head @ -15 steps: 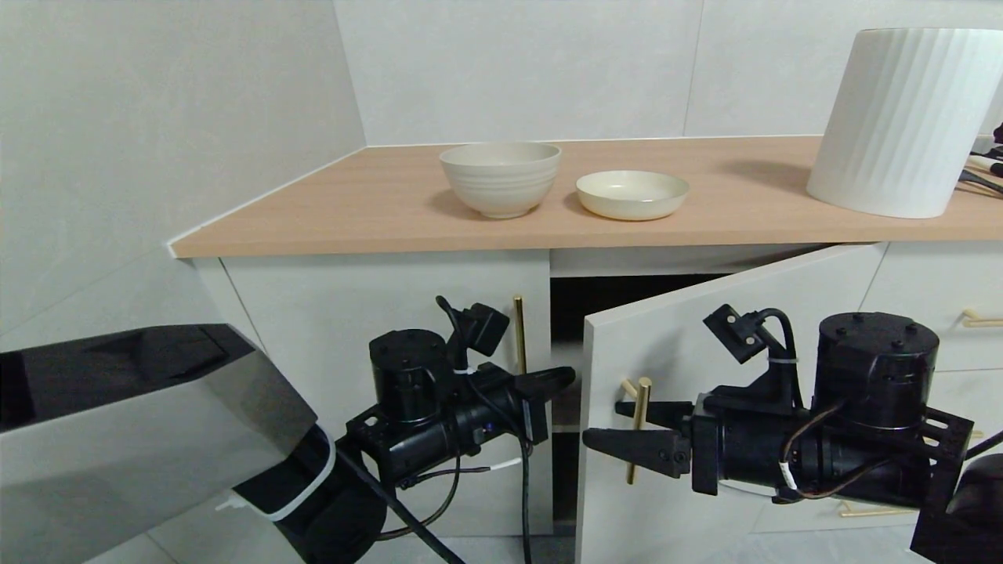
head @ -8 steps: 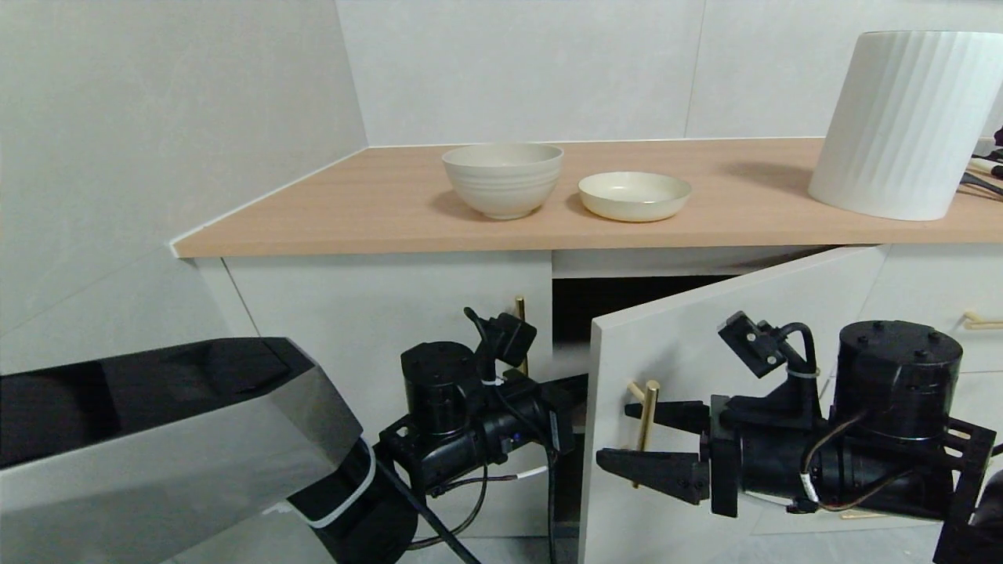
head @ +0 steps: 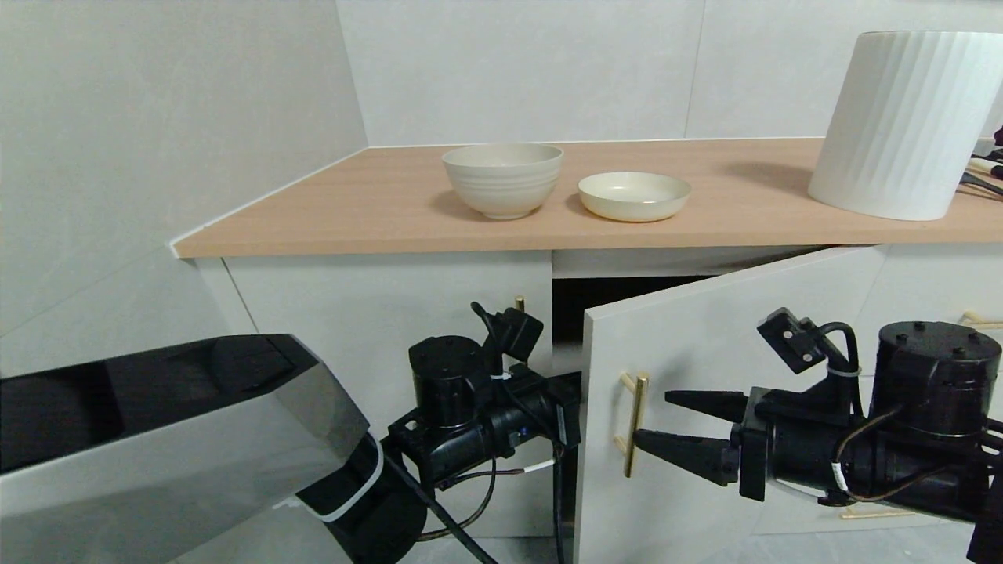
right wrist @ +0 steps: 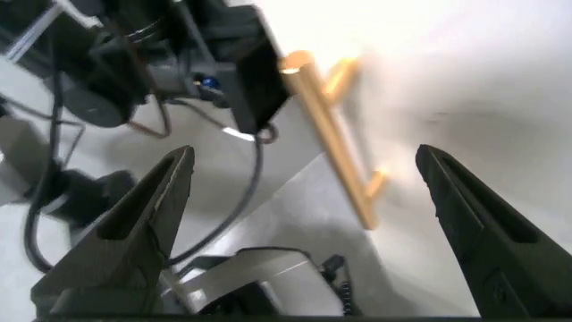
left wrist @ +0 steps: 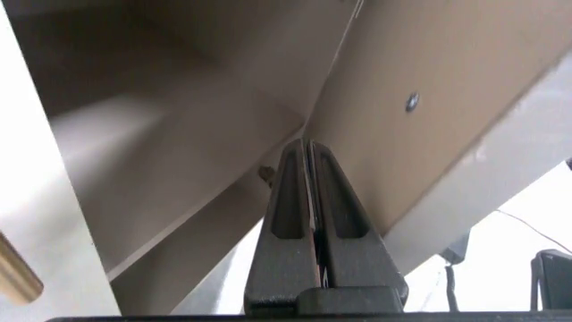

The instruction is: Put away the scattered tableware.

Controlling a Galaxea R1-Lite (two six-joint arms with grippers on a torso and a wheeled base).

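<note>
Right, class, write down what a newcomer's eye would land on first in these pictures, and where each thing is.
First the open right gripper, low in front, facing the brass handle of the half-open cabinet door, with the shut left gripper poking into the dark gap beside it. Then the bowl and shallow dish side by side on the wooden counter above.

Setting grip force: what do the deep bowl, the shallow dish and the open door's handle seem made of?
Deep beige ribbed bowl: matte, no glare, perhaps unglazed ceramic or fibre plastic. Shallow cream round dish: smoother with faint sheen, likely glazed ceramic or melamine. Slim gold bar handle: metal, brushed brass look.
</note>
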